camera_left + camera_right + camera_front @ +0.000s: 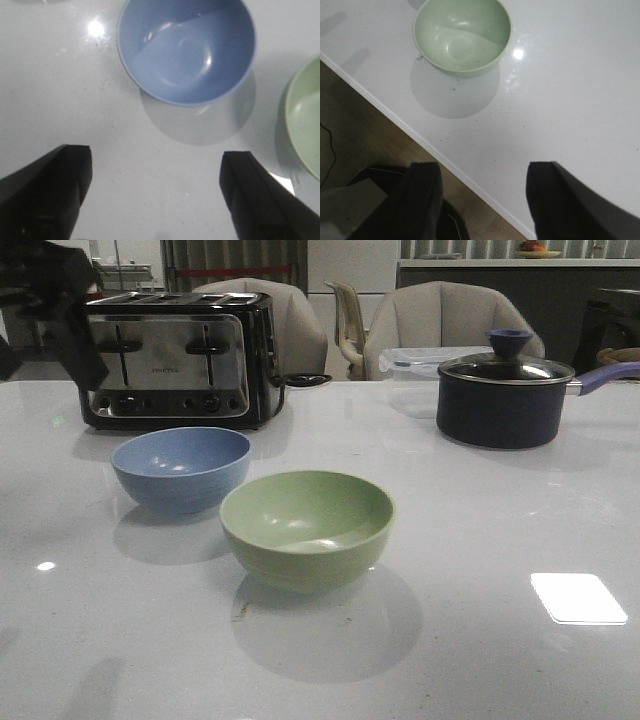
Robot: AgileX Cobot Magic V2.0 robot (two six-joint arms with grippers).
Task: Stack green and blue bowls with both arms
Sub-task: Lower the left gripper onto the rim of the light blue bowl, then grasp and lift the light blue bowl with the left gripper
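Green bowl (307, 527) is sitting foremost on the table (480, 570), blue bowl (181, 468) just beside it; toaster (175, 360) and saucepan (505, 395) are standing behind. Both grippers' jaws are hanging released, empty.

The only lettering is a small brand mark on the toaster's (178, 360) chrome front, too blurred to read.

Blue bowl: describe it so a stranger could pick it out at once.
Find the silver toaster at the table's far left. Right in front of it sits the blue bowl, round, matte and empty. Its only near neighbour is the green bowl, closer to the robot.
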